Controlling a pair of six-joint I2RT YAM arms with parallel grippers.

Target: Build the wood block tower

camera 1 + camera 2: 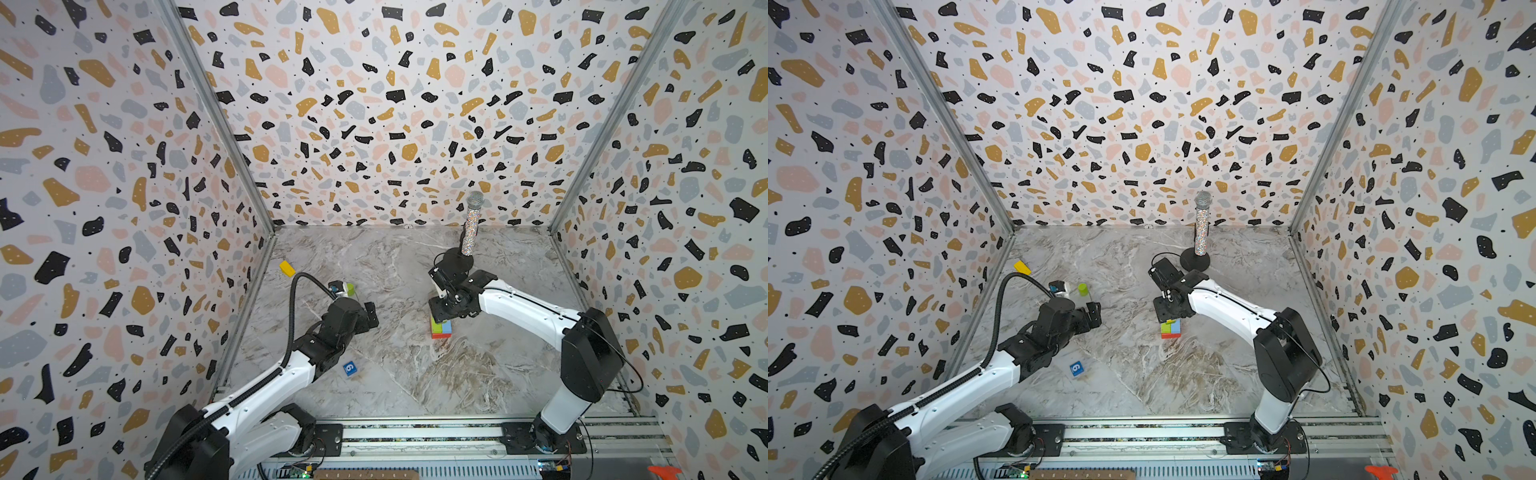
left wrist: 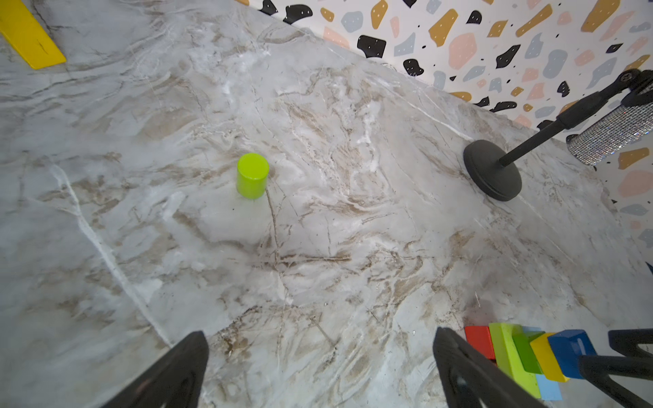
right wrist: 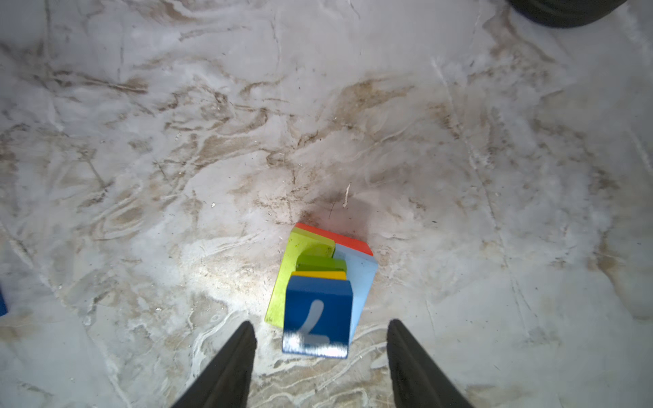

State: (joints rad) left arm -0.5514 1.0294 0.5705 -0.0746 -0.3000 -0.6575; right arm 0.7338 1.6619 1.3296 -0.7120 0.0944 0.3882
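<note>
The tower (image 1: 441,328) (image 1: 1170,328) stands mid-table: a red brick lowest, light blue and green blocks above, then yellow. A dark blue numbered cube (image 3: 318,311) lies topmost. My right gripper (image 3: 321,323) hovers straight over it, open, with a gap between each finger and the cube. My left gripper (image 2: 319,332) is open and empty above bare table, left of the tower (image 2: 512,353). Loose wood blocks lie apart: a lime green cylinder (image 2: 252,180) (image 1: 350,289) upright, a yellow brick (image 1: 286,268) (image 2: 30,35) near the left wall, and a dark blue numbered cube (image 1: 349,368) (image 1: 1076,368).
A glittery microphone (image 1: 471,224) (image 1: 1201,224) on a round black base (image 2: 493,171) stands at the back right, just behind my right arm. Patterned walls close in the marble table (image 1: 415,374) on three sides. A metal rail (image 1: 415,432) runs along the front.
</note>
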